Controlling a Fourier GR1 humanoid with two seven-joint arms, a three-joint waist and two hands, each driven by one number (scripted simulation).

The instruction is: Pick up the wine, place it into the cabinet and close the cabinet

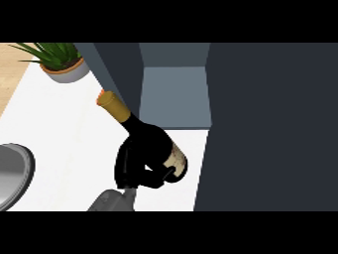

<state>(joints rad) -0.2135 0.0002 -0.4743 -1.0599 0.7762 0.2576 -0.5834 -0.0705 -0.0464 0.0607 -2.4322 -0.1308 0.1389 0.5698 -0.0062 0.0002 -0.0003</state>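
Note:
A dark wine bottle (116, 106) with a gold foil top and a pale label leans over the white counter (62, 129), its neck pointing up and to the left. My left hand (139, 158) is shut on the bottle's body and hides part of it. The bottle's top lies against the left front edge of the dark cabinet (120, 69), whose grey-blue inside (173, 94) is open just to the right of the bottle. My right hand does not show in the view.
The cabinet's wide dark door (281, 124) fills the right side of the view. A potted green plant (62, 62) stands at the back left. A grey round pot (3, 173) sits at the left edge.

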